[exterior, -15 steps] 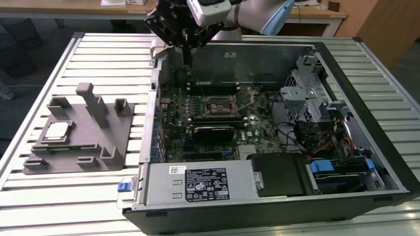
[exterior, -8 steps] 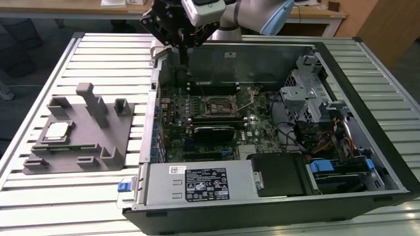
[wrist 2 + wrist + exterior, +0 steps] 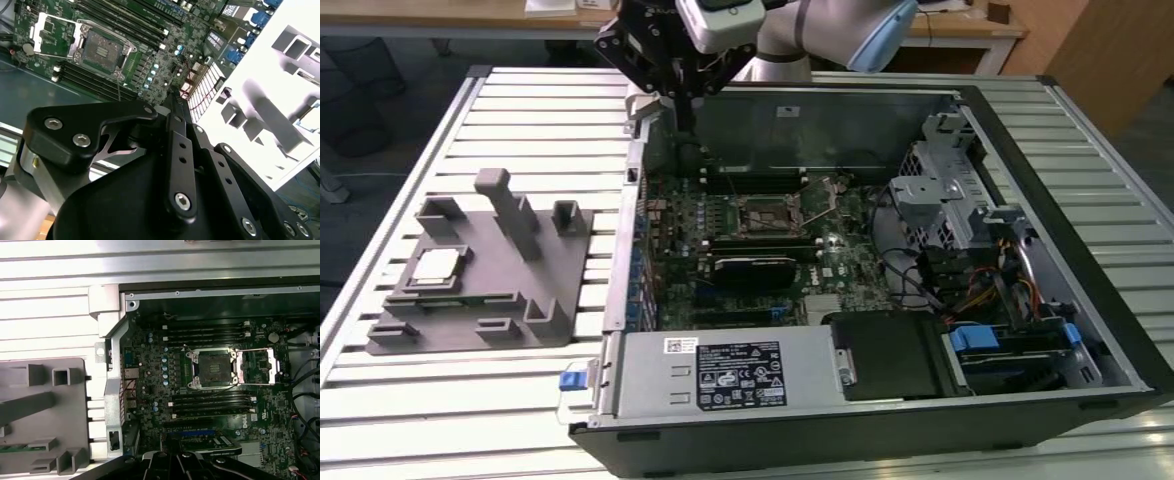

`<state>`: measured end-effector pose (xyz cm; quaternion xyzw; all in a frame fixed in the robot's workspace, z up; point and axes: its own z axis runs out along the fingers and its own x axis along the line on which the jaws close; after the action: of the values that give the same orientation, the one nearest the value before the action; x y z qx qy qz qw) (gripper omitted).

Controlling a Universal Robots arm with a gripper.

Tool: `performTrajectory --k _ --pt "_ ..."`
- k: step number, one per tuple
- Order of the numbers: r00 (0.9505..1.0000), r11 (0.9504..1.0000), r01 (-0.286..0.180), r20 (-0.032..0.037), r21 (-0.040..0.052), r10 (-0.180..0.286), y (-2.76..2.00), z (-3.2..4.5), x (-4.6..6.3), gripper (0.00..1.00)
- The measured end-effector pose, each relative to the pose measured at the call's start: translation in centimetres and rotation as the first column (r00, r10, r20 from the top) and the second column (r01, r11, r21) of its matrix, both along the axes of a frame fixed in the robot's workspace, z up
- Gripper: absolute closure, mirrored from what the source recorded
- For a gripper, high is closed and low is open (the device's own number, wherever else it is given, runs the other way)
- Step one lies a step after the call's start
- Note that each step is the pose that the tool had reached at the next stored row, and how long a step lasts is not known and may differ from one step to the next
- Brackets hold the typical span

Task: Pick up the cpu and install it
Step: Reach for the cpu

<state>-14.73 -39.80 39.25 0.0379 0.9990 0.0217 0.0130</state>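
The cpu (image 3: 438,265), a small square chip with a silver top, lies flat on the grey fixture plate (image 3: 494,300) at the exterior view's left, outside the computer case. My gripper (image 3: 683,122) hangs high over the case's back left corner, far from the cpu, with its fingers shut on nothing. In the second wrist view the gripper (image 3: 172,95) tapers to closed tips above the motherboard's edge. The cpu socket (image 3: 767,212) (image 3: 102,50) (image 3: 214,367) sits bare in the middle of the motherboard, with its metal load plate (image 3: 257,367) swung open beside it.
The open black computer case (image 3: 1067,120) lies on a slatted white table (image 3: 427,420). Inside are memory slots (image 3: 207,330), a power supply (image 3: 727,375) at the front, and drive cages with cables (image 3: 961,220) at the exterior view's right. Grey posts (image 3: 507,210) stand up from the fixture.
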Motion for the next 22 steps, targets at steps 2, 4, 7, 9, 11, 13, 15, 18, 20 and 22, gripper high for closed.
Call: performTrajectory --k 2,4,7,9,11,13,15,18,20,22 --pt "1.0000 1.0000 0.000 0.0000 0.0000 0.000 0.01 -0.01 -0.2 0.89" --pt "1.0000 1.0000 0.000 0.0000 0.0001 0.000 0.02 -0.02 -0.4 0.89" --pt "1.0000 1.0000 0.000 0.0000 0.0000 0.000 0.03 -0.04 -0.6 0.89" --pt "1.0000 1.0000 0.000 -0.0001 0.0000 0.000 0.03 -0.04 -0.8 0.89" --pt "1.0000 1.0000 0.000 -0.0001 0.0000 0.000 0.03 -0.06 -1.0 0.89" --pt "1.0000 1.0000 0.000 0.0000 0.0001 0.000 0.04 -0.08 -1.2 0.89" --pt "1.0000 1.0000 0.000 -0.0001 0.0000 0.000 0.04 -0.09 -1.4 0.89" --pt "1.0000 1.0000 0.000 -0.0001 0.0001 0.000 0.04 -0.11 -1.6 0.89" --pt "1.0000 1.0000 0.000 -0.0001 0.0000 0.000 0.04 -0.12 -1.8 0.89" --pt "1.0000 1.0000 0.000 -0.0001 0.0000 0.000 0.05 -0.14 -1.9 0.89"
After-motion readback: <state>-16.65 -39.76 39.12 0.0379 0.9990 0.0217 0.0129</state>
